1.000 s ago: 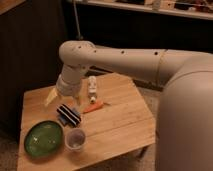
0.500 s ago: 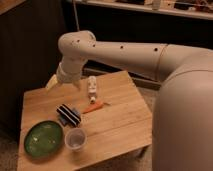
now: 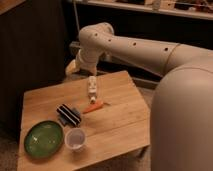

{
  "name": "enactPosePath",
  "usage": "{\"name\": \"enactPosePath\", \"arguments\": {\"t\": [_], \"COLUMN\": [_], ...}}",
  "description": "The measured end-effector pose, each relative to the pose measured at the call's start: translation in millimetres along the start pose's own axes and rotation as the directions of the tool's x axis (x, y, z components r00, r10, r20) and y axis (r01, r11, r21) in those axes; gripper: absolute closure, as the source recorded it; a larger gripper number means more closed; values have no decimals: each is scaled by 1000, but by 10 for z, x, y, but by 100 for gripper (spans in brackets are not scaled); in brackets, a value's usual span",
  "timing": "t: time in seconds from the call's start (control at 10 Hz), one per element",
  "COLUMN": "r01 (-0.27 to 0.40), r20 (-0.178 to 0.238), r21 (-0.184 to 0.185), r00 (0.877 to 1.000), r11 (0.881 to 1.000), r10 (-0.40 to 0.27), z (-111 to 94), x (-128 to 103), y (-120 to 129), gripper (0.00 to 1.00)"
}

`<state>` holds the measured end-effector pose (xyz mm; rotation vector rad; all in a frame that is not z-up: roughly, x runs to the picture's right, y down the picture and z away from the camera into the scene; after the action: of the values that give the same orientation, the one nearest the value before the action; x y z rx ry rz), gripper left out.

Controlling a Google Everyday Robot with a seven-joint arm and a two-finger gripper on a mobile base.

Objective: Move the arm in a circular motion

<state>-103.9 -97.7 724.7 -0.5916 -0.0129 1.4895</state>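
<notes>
Swung back toward the table's far edge, the arm (image 3: 135, 47) stretches right-to-left, its gripper (image 3: 71, 68) pointing down-left, grip state unclear.

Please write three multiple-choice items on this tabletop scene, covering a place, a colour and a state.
1. Where is the hand?
A. above the table's far left edge
B. inside the cup
C. on the plate

2. What colour is the plate?
A. red
B. green
C. blue

3. How does the white bottle rest?
A. lying on the wooden table
B. held by the arm
C. standing in the clear cup

Answers: 1 A, the hand hangs past the far left edge; 2 B, the plate is green; 3 A, the bottle lies flat near the carrot.
</notes>
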Motion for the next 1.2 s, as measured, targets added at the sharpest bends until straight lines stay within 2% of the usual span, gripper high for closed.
{"name": "enactPosePath", "arguments": {"t": [0.1, 0.2, 0.4, 0.5, 0.7, 0.8, 0.9, 1.0, 1.2], "r01": [-59, -98, -192, -256, -331, -384, -405, -404, -381], "r20": [45, 71, 127, 162, 197, 210, 208, 192, 106], "r21": [31, 49, 92, 120, 147, 146, 143, 138, 113], "r00": [997, 993, 976, 958, 933, 913, 905, 907, 923], "r11": [998, 994, 977, 959, 932, 912, 903, 905, 917], "r10": [57, 94, 179, 235, 300, 350, 372, 375, 370], "z": [-13, -23, -75, -139, -247, -348, -421, -476, -521], "x": [-156, -225, -295, -244, -79, 92, 212, 356, 746], "y": [-355, -594, -1189, -1602, -2014, -2249, -2353, -2379, -2201], "gripper": [20, 20, 20, 20, 20, 20, 20, 20, 20]}}
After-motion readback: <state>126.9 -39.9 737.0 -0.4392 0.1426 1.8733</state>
